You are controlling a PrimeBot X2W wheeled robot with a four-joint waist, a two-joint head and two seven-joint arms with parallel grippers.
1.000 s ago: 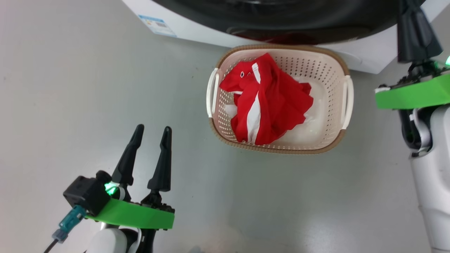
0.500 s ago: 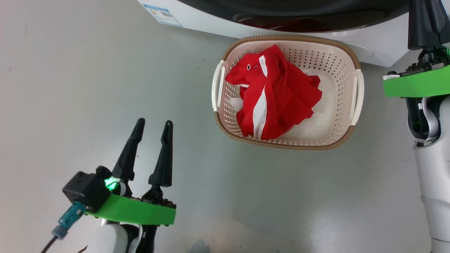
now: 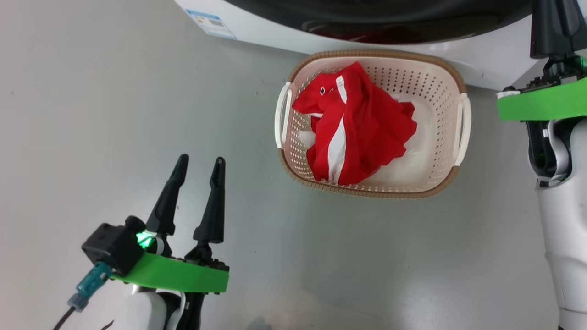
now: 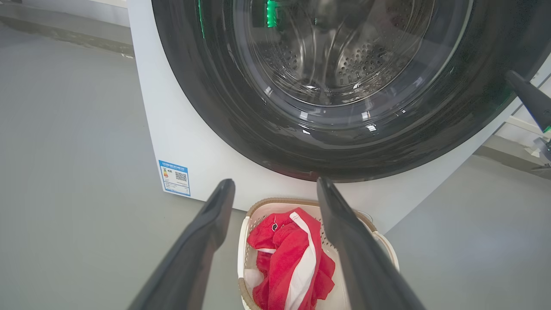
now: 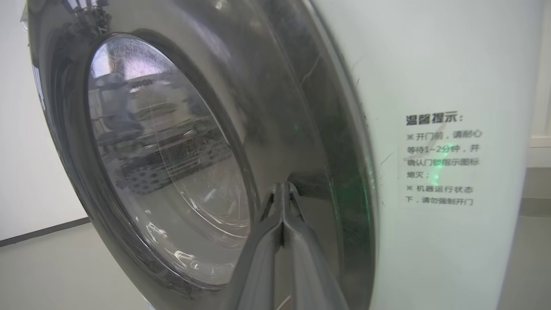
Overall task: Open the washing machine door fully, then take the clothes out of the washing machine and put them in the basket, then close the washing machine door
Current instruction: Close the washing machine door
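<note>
The cream basket (image 3: 367,193) stands on the floor right in front of the white washing machine (image 3: 458,64). The red clothes (image 3: 355,128) with white stripes lie inside it. The washing machine door (image 4: 344,146) lies flat against the machine's front, with the steel drum visible through its glass. My left gripper (image 3: 199,160) hovers open and empty over the floor, left of the basket and pointing toward it. My right gripper (image 5: 282,187) is shut on nothing, its tips at the door's black rim (image 5: 327,142) near the rim's right edge.
Grey floor spreads to the left of and in front of the basket. A blue label (image 3: 211,24) marks the machine's lower left corner. A notice sticker (image 5: 443,159) sits on its white front beside the door. My right forearm (image 3: 564,229) stands right of the basket.
The whole head picture has shifted a little, so the camera moved. The basket, the clothes and both grippers keep their places and states.
</note>
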